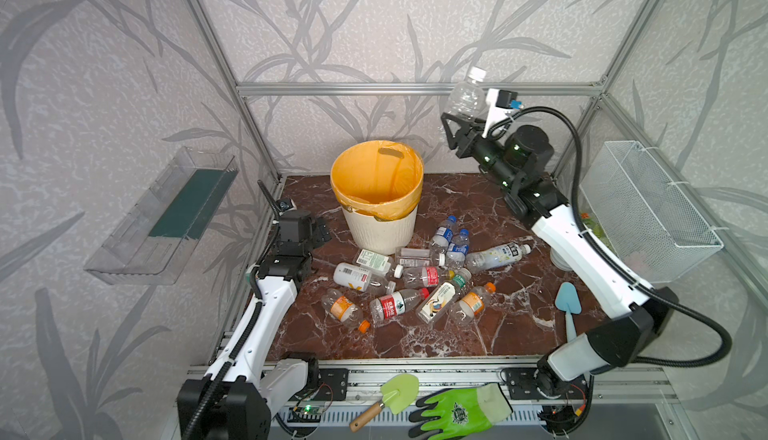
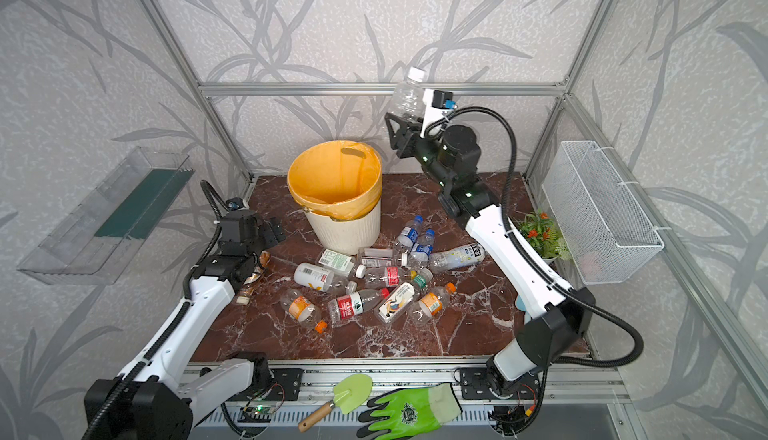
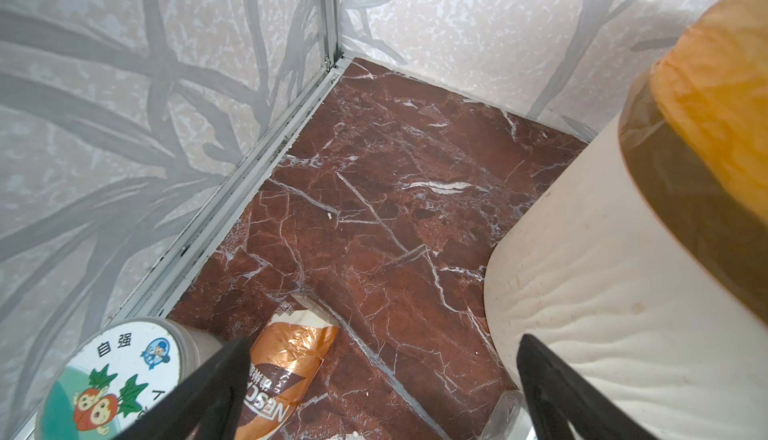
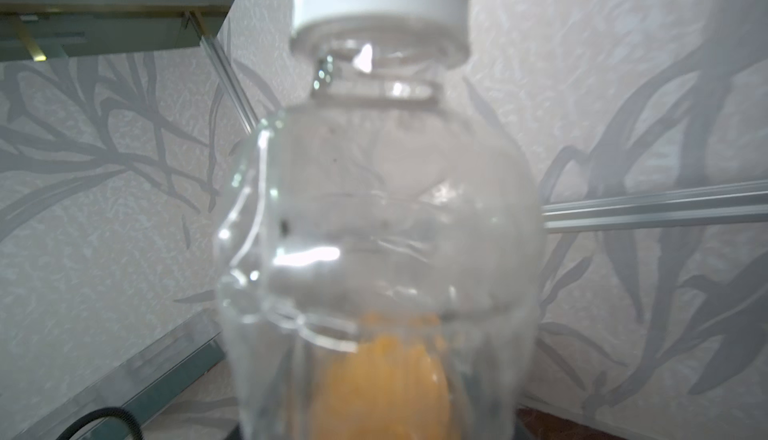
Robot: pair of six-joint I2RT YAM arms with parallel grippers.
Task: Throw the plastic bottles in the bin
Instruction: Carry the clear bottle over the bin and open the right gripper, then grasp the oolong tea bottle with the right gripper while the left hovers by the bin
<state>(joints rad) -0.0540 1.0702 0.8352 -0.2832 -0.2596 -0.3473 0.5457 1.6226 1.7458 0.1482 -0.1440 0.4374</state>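
Note:
The bin (image 1: pixel 382 230) (image 2: pixel 345 230) is a cream ribbed wastebasket lined with a yellow-orange bag and stands at the back middle of the marble table. My right gripper (image 1: pixel 451 120) (image 2: pixel 395 120) is raised high to the right of the bin's mouth. It is shut on the base of a clear plastic bottle (image 1: pixel 465 97) (image 2: pixel 409 97) (image 4: pixel 374 230) with a white cap, held cap upward. Several more plastic bottles (image 1: pixel 415 280) (image 2: pixel 374 284) lie in a heap in front of the bin. Low at the bin's left side, my left gripper (image 1: pixel 318 232) (image 3: pixel 382 344) is open and holds nothing, close to the bin wall (image 3: pixel 582 292).
A brown coffee bottle (image 3: pixel 282 371) (image 2: pixel 255 276) and a jar with an illustrated lid (image 3: pixel 112 375) lie by the left gripper. A wire mesh basket (image 1: pixel 648 209) hangs on the right wall, a clear tray (image 1: pixel 162 218) on the left. Blue trowel (image 1: pixel 567 305), green trowel (image 1: pixel 395 396), green glove (image 1: pixel 461 411), small plant (image 2: pixel 540 234).

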